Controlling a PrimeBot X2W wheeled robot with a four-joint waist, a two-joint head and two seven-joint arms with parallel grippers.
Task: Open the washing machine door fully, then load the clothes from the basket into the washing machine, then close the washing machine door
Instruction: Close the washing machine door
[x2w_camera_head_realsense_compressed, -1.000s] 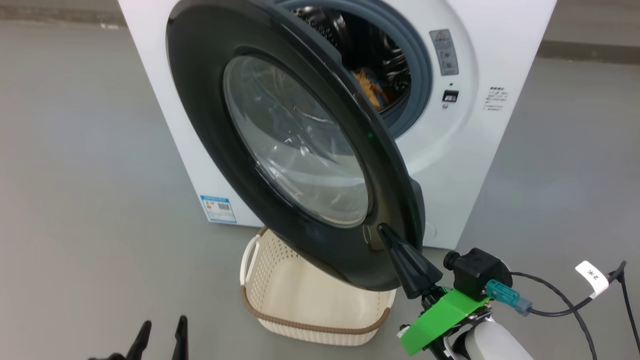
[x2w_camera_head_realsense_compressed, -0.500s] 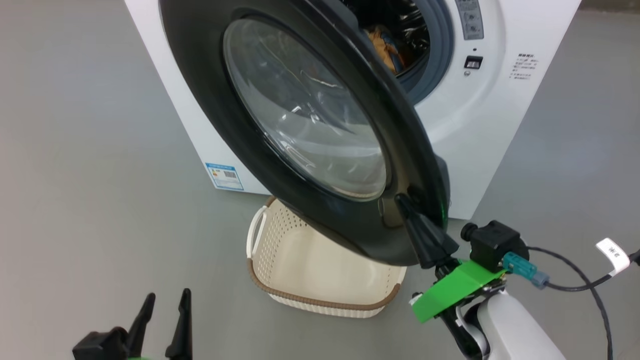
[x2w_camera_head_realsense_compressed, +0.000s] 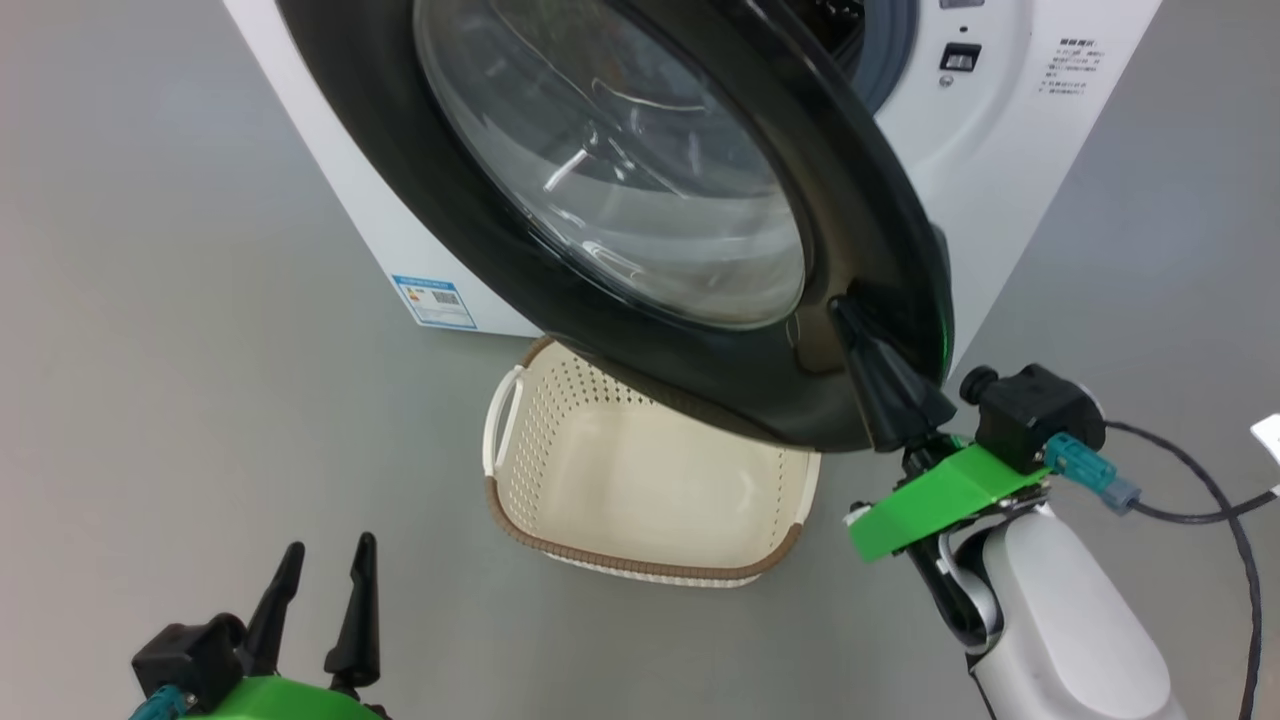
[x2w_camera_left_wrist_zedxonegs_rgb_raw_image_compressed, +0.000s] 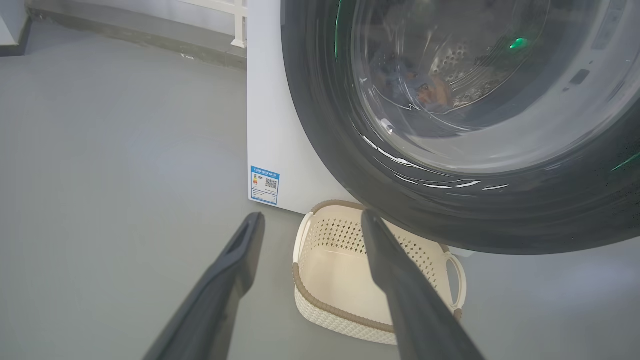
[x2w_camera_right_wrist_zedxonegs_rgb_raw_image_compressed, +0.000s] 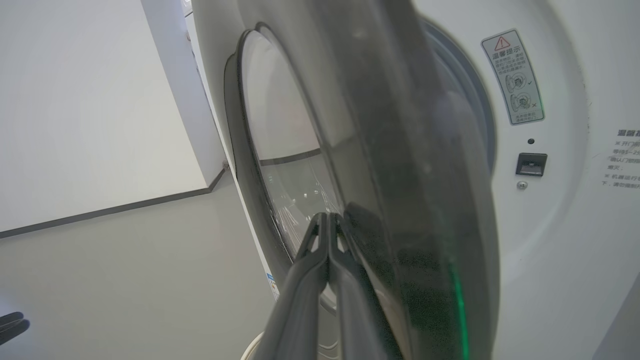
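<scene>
Closure looks to us like the step in hand. The large round washing machine door (x2w_camera_head_realsense_compressed: 640, 180), with its glossy black rim and bulging clear glass centre, stands partly swung out from the white boxy front-loading washing machine (x2w_camera_head_realsense_compressed: 1000, 170). It is hinged on our left and its free edge is towards our right.

That free edge is what the move turns on. It lies directly ahead of the right gripper (x2w_camera_head_realsense_compressed: 842, 312), whose two long dark fingers point up and forward into the lower right of the black rim. Those fingers are pressed together and hold nothing. Their tips appear to rest against the rim's outer face, so we judge that a push away from us would carry the door onto the machine front.

The left gripper (x2w_camera_head_realsense_compressed: 329, 545) hangs well apart at the lower left, fingers spread wide and empty.

The small cream-white perforated plastic basket (x2w_camera_head_realsense_compressed: 640, 565), with its brown woven-look rim, sits empty on the floor below the door. Through the glass, the left wrist view shows an orange-brown patch in the drum, which we take for the clothes (x2w_camera_left_wrist_zedxonegs_rgb_raw_image_compressed: 435, 92).
</scene>
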